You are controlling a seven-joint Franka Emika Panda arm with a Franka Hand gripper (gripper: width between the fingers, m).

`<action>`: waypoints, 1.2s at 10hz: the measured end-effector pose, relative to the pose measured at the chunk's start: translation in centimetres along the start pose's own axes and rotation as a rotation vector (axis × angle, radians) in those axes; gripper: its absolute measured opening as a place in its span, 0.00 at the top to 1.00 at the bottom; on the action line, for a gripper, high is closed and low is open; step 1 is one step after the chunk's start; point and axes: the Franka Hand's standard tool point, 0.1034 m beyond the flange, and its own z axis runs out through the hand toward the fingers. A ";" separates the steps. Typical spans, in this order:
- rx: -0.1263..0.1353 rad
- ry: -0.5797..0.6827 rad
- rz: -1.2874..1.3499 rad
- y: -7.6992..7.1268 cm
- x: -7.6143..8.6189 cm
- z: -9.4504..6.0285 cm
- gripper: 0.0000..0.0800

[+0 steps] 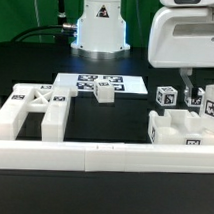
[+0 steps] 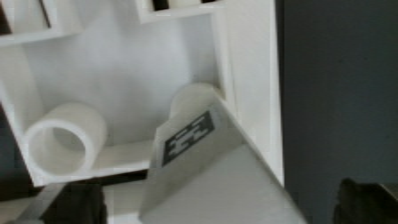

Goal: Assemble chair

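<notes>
Two big chair pieces lay on the black table (image 1: 107,120): an open frame (image 1: 30,107) at the exterior view's left and a walled piece (image 1: 179,128) at its right, both just behind the long front rail (image 1: 93,152). Farther back in the middle lay the marker board (image 1: 84,81), a small tagged block (image 1: 104,92) at its near edge. Over the walled piece hung the gripper (image 1: 196,83), released, its fingers (image 2: 365,200) wide apart and grasping nothing. Inside the walls sat a tagged part (image 2: 187,140) beside a rounded part (image 2: 63,140).
</notes>
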 end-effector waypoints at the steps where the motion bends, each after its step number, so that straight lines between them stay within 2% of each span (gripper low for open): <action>1: -0.001 0.001 -0.085 0.0 0.0 0.0 0.19; 5: -0.008 0.001 -0.298 0.0 0.0 0.1 0.19; 6: -0.008 0.001 -0.294 -0.1 0.0 0.1 0.31; 7: -0.008 0.001 -0.294 -0.1 0.0 0.1 0.52; 8: -0.008 0.000 -0.287 -0.1 0.0 0.1 0.52; 9: -0.009 0.001 -0.263 0.0 0.0 0.1 0.64; 11: -0.007 0.001 -0.233 0.0 0.0 0.1 0.64; 12: -0.007 0.001 -0.133 0.1 0.0 0.1 0.64</action>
